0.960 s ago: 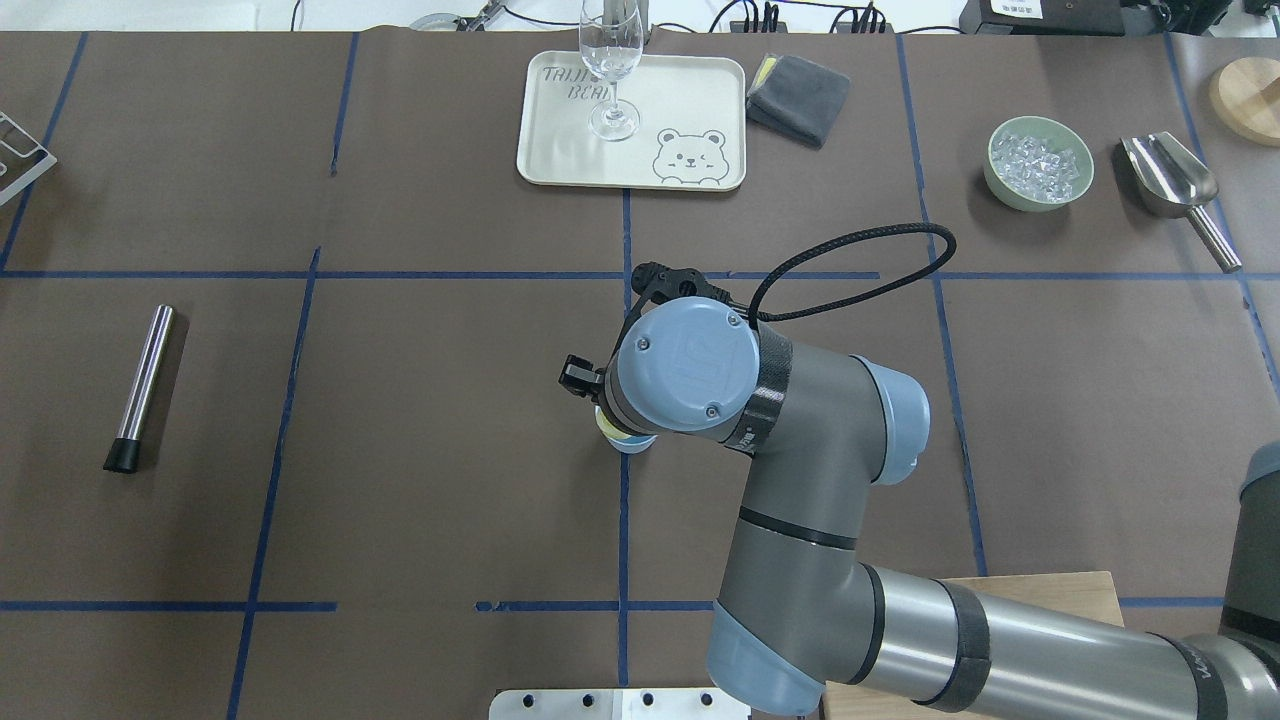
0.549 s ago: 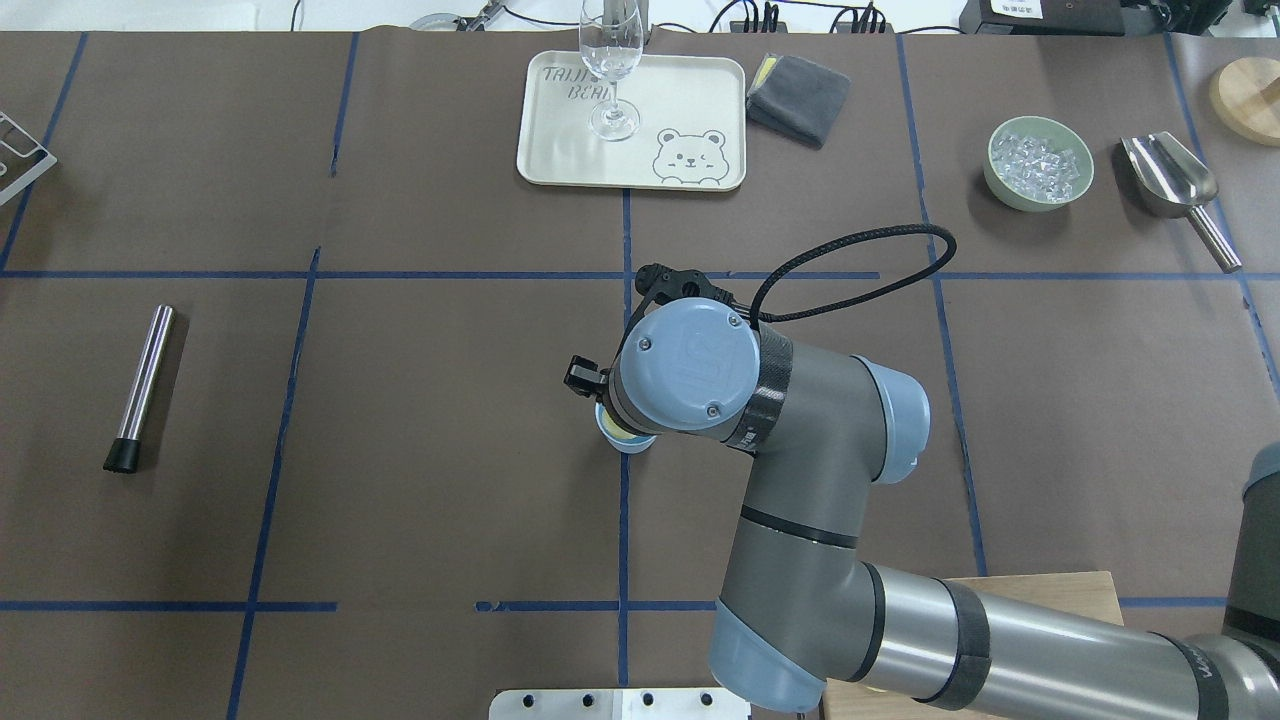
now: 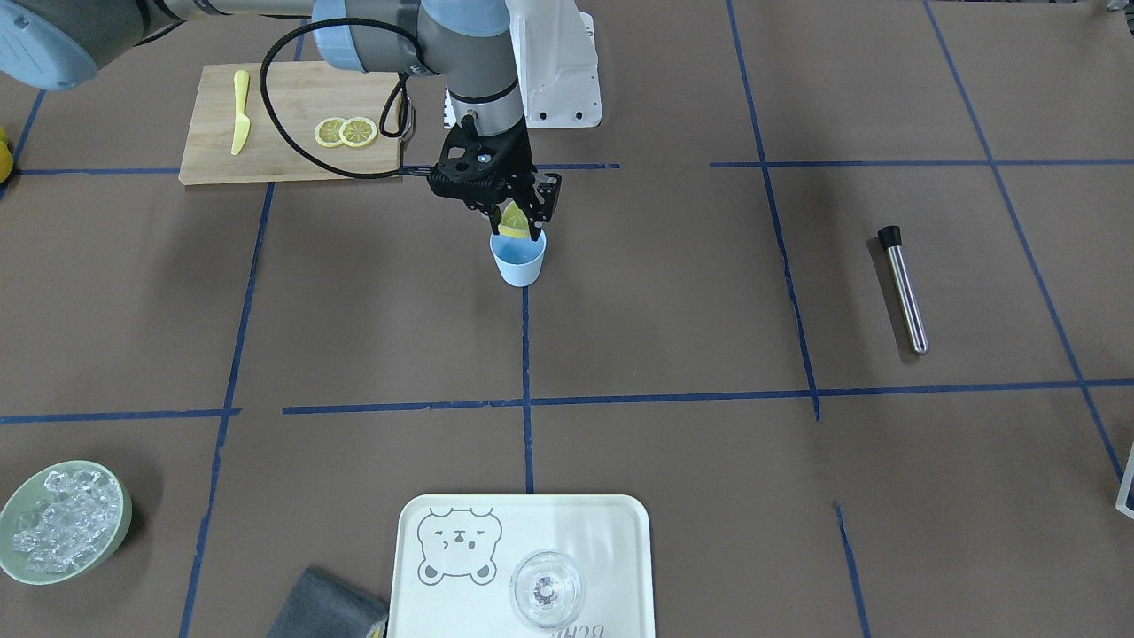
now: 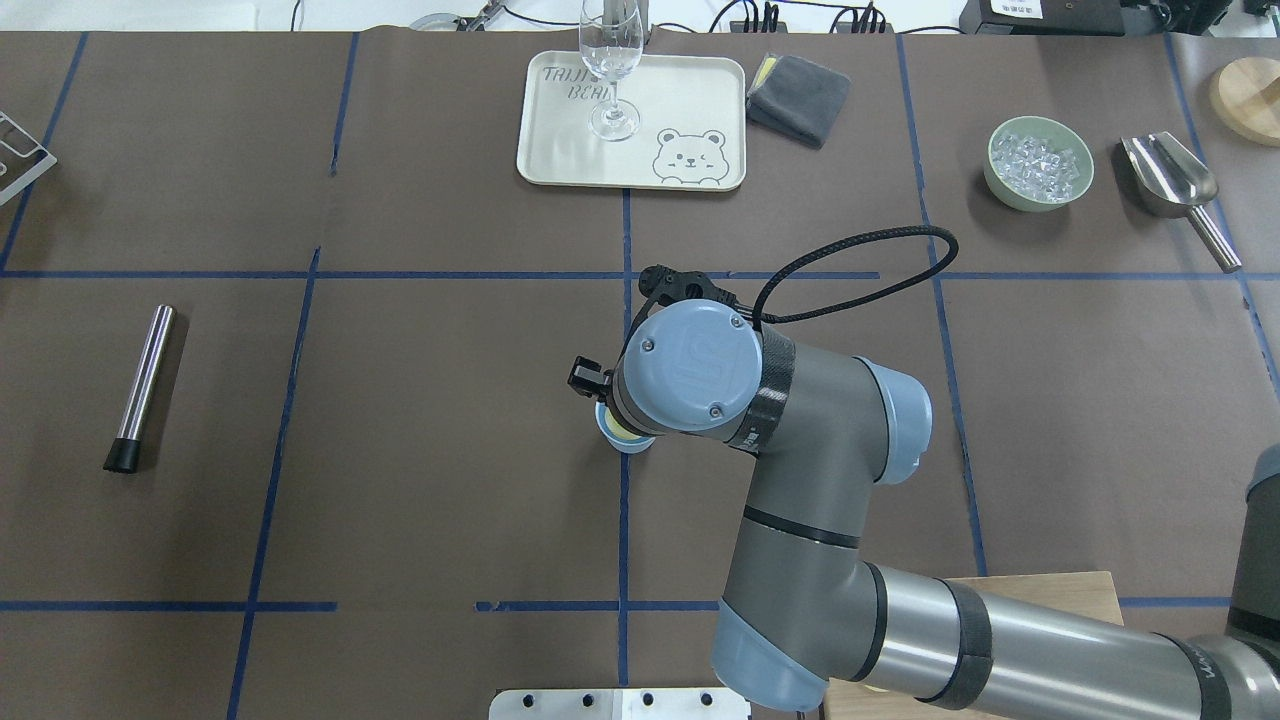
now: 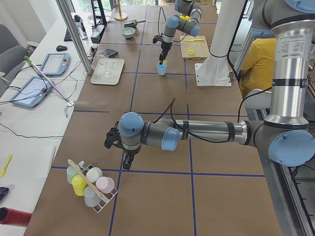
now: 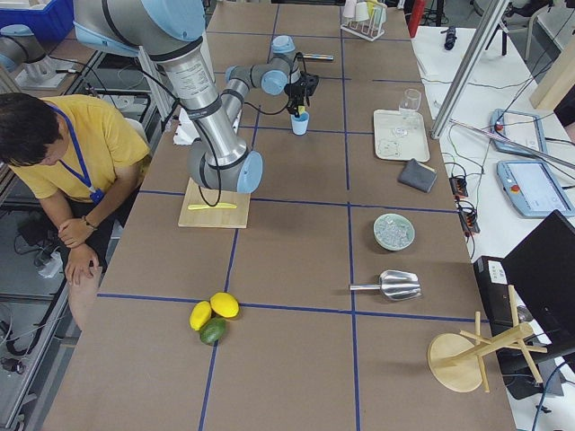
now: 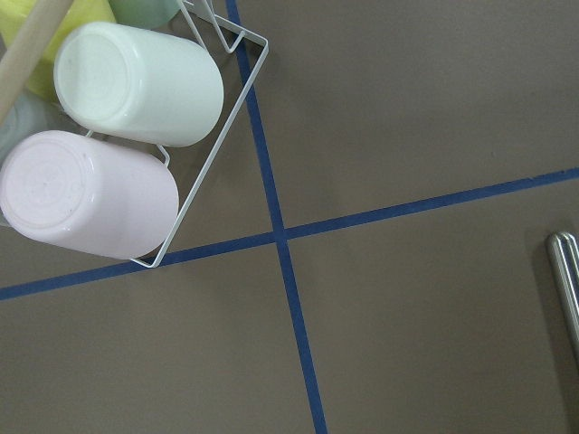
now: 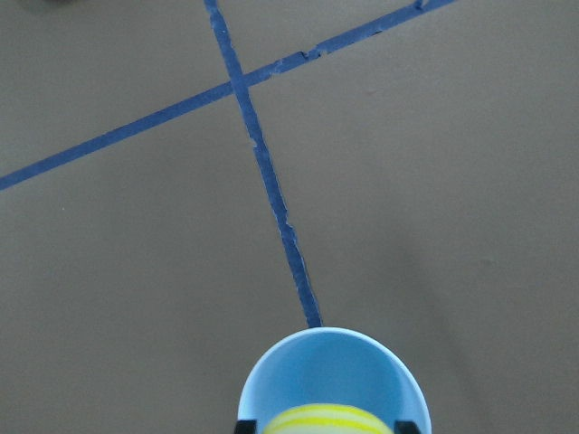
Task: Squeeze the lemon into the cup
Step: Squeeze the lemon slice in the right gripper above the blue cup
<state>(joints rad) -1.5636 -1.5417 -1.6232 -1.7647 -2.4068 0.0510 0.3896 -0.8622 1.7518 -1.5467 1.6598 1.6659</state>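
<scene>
the right gripper (image 3: 514,229) clamps a small yellow lemon piece (image 3: 509,221) just above the mouth of a smooth, tapered light blue plastic cup (image 3: 519,264), upright on matte brown paper (image 3: 709,301) gridded with blue tape (image 3: 526,354); the left gripper (image 5: 126,162) is open and empty.

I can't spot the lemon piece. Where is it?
Upper middle of the front-facing view: the lemon piece is pinched in the right gripper, right over the light blue cup.

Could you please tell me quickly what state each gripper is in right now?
left gripper: open and empty.
right gripper: shut on the lemon, just above the cup.
</scene>
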